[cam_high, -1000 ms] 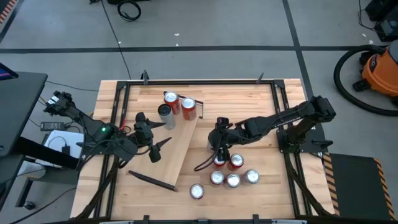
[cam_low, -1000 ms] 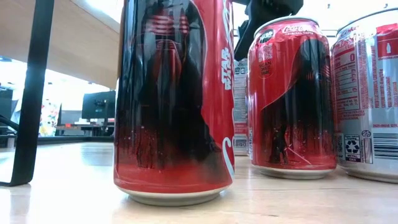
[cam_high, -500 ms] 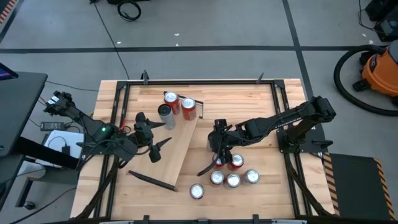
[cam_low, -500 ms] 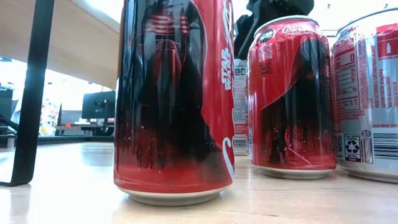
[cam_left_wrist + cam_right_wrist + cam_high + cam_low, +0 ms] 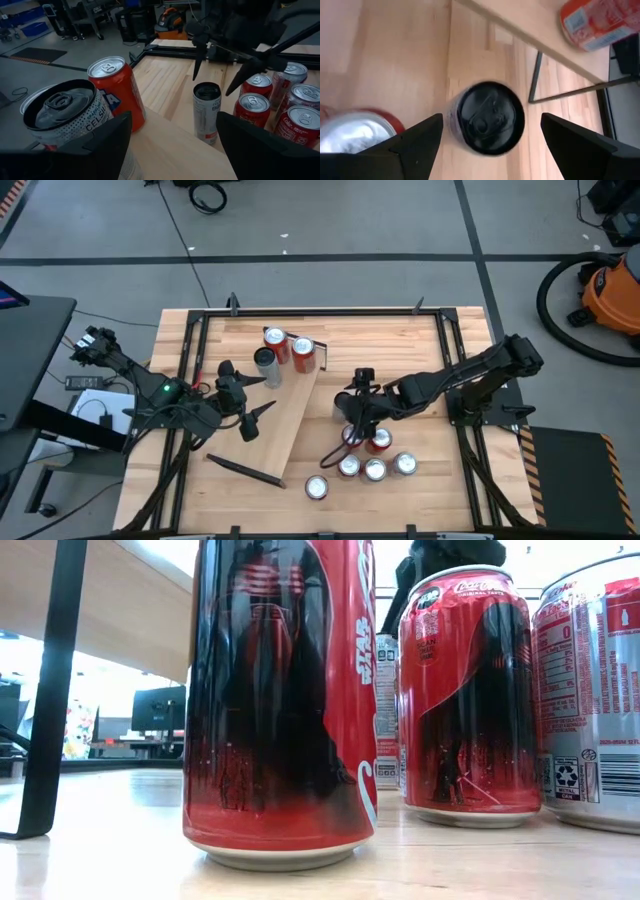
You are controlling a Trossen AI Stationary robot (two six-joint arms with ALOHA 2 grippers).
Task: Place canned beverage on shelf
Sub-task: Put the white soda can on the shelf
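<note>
The right hand (image 5: 349, 442), fingers spread, hovers directly over the upright black-topped can (image 5: 487, 118), far nearer than the left hand (image 5: 252, 412)

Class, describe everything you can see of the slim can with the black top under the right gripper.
The slim can has a black lid with a pull tab and a pale silver body with dark print. It stands upright on the wooden table, beside the red cans. The right gripper hangs open above it, fingers to either side, not touching it.
</note>
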